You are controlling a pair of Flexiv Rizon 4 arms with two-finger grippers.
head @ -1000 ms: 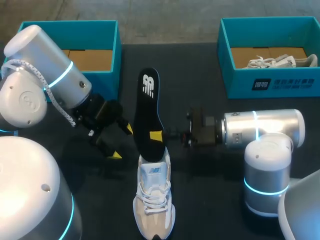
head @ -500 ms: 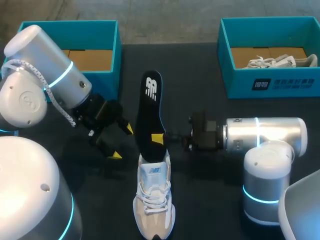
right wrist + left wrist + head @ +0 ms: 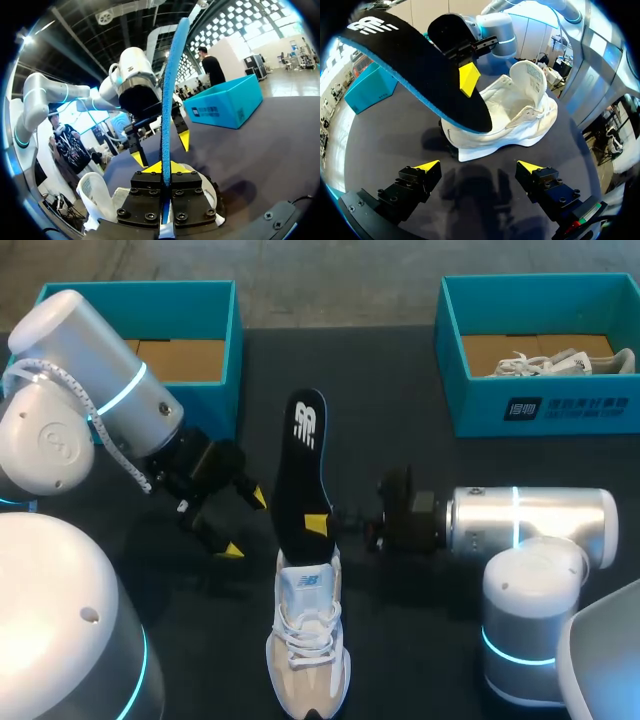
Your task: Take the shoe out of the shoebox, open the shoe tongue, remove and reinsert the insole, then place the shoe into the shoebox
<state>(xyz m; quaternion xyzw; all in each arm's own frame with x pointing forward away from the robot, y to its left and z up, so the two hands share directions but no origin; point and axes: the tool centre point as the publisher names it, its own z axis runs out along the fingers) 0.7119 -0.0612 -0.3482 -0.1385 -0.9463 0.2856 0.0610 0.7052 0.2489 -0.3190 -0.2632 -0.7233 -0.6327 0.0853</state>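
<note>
Insole [image 3: 300, 465] pinched by right gripper [image 3: 165, 169] — over shoe [image 3: 308, 640].

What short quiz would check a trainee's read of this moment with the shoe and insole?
1. True or false: the left pincer is shut on the shoe.
2. The right pincer grips: A the insole; B a lace; C a box.
3. Fill in: the shoe stands on the ____.
Key: 1 false, the left pincer is open, beside the shoe; 2 A; 3 table.
</note>
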